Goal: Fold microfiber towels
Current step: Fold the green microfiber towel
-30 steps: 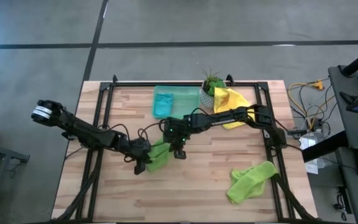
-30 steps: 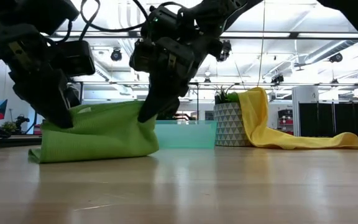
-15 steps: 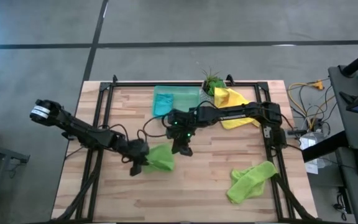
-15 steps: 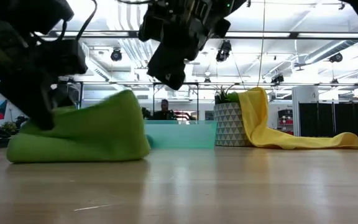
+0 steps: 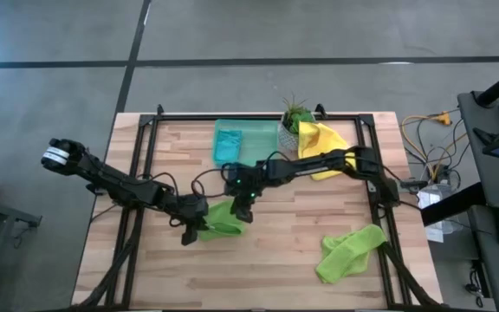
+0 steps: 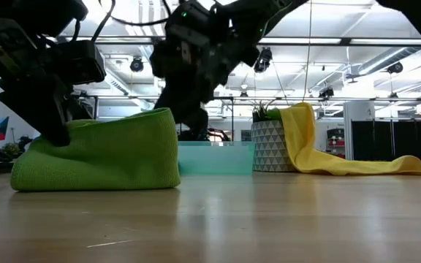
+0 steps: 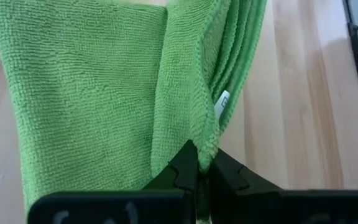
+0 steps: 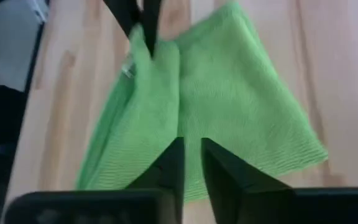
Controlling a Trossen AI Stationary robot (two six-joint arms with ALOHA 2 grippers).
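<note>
A lime green towel (image 5: 224, 218) lies folded on the table's middle; it also shows in the low view (image 6: 101, 153). My left gripper (image 5: 192, 229) is shut on its near left edge. My right gripper (image 5: 248, 199) hovers at the towel's far right corner, fingers close together (image 8: 191, 163). A second lime green towel (image 5: 349, 251) lies crumpled at the near right. The yellow towel (image 5: 323, 146) hangs over the plant pot. The teal-blue towel (image 5: 227, 143) lies in the tray. My left gripper pinches the folded towel's hemmed edge (image 7: 205, 146) between its two fingertips, several layers together. The fingers come low from the table's left. The towel rests on the table, slack. My right gripper stands over the towel's far right part (image 8: 229, 93); I cannot tell whether it touches.
A translucent green tray (image 5: 258, 134) stands at the far middle, a potted plant (image 5: 294, 121) right of it. Black frame rails (image 5: 141, 165) run along the table's left and right sides. Bare wood lies at the near middle.
My right gripper has let go of the towel's right end, risen clear, then come down again behind the towel's far right corner. The towel, held up between both grippers before, has dropped folded onto the table. My left gripper has kept its hold, shifting slightly.
</note>
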